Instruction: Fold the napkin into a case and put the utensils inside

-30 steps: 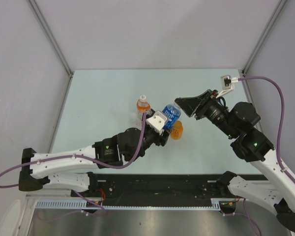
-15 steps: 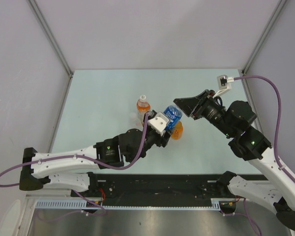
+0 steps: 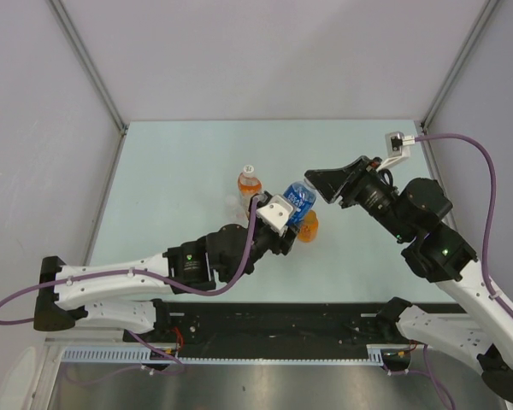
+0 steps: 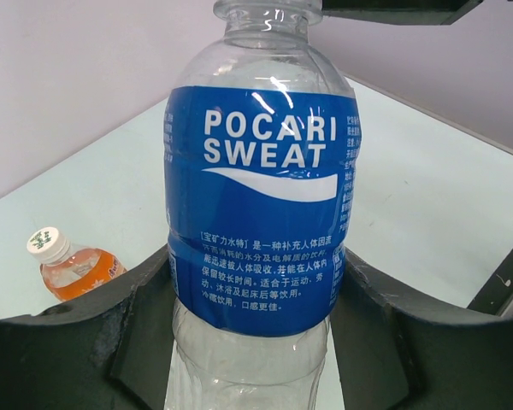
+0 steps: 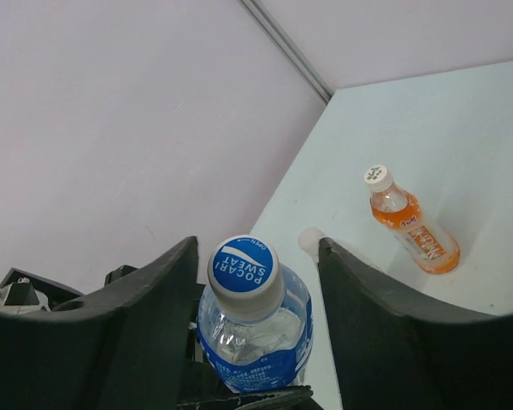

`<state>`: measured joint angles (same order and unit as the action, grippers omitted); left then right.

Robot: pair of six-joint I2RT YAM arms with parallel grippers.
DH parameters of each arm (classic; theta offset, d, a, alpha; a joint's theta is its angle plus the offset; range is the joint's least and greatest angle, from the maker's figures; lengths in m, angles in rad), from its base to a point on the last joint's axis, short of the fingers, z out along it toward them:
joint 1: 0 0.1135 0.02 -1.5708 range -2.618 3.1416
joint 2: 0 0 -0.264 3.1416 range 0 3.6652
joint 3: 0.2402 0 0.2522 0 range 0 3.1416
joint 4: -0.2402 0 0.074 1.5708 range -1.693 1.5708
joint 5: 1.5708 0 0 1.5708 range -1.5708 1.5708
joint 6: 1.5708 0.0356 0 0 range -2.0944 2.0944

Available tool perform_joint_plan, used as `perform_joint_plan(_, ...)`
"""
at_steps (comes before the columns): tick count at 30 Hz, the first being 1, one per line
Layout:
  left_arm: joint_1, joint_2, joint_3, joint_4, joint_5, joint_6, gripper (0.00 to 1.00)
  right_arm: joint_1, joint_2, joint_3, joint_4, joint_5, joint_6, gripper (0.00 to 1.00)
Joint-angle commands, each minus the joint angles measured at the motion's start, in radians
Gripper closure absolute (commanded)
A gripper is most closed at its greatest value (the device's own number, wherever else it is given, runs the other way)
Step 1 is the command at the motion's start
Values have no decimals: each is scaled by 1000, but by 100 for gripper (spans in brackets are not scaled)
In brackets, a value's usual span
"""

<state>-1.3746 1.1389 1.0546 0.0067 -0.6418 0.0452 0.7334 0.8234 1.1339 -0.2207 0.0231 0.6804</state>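
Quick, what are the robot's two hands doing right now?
Left gripper: closed, holding the blue bottle.
Right gripper: open, fingers either side of the bottle's cap.

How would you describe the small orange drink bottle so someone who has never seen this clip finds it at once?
Start at the pale green table, then find the left end effector near its centre, gripping a Pocari Sweat bottle. Just beyond it and to the left, the small orange drink bottle stands untouched. Its orange liquid and plain white cap distinguish it from the larger, blue-labelled bottle.
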Motion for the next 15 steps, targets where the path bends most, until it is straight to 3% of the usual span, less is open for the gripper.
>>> perform_joint_plan(1, -6, -13, 1, 41, -19, 13, 100, 3, -9, 18, 15, 12, -8, 45)
perform_joint_plan(6, -6, -16, 1, 41, -16, 13, 100, 3, -7, 18, 17, 6, -10, 67)
perform_joint_plan(10, -6, -15, 2, 41, -16, 12, 100, 3, -3, 18, 20, -8, -10, 67)
perform_joint_plan(15, -6, -13, 2, 39, -16, 15, 100, 3, 0, 18, 18, -12, -7, 53)
